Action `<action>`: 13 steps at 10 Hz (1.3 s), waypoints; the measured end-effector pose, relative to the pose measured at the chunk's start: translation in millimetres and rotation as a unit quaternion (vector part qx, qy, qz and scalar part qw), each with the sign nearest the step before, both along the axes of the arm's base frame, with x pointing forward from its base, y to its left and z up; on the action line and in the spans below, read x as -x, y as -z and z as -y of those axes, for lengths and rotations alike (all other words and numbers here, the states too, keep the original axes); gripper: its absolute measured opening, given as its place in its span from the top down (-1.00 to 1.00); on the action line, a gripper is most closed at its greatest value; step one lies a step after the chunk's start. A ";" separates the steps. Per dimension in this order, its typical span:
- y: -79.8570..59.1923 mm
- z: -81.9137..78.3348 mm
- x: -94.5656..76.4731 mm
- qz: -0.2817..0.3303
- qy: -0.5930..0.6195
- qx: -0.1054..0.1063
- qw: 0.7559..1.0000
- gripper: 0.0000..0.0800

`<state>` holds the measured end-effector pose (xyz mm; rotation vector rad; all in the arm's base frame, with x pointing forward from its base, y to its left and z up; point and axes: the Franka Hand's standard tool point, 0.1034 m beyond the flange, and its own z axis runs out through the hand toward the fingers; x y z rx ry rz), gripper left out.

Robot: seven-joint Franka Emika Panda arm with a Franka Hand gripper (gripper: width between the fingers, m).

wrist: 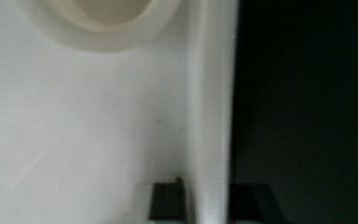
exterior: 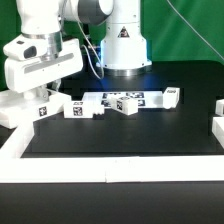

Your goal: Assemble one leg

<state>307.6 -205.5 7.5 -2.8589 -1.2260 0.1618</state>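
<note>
Seemingly sets gripper (wrist: 206,200) fingers (wrist: 165,200) either side of the panel (wrist: 87,120) rim, grip impossible to tell, with the leg (exterior: 165,97) lying flat toward the tabletop's (exterior: 120,140) far edge, well apart, long axis along that edge.

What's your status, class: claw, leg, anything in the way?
Claw down over white panel, astride its edge; open or shut unclear. Legs loose on table, none held. Nothing blocking them.
</note>
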 end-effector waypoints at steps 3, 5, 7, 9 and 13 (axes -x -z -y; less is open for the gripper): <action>-2.4 -0.3 -2.2 0.005 0.001 0.002 1.000 0.86; -17.2 -10.3 -4.1 0.013 -0.004 0.001 1.000 0.86; -50.9 -14.1 -16.0 0.044 -0.022 0.009 0.999 0.86; -91.6 -37.8 -39.0 0.078 -0.054 0.030 0.995 0.86; -100.2 -73.0 -61.3 0.084 -0.077 0.041 0.993 0.86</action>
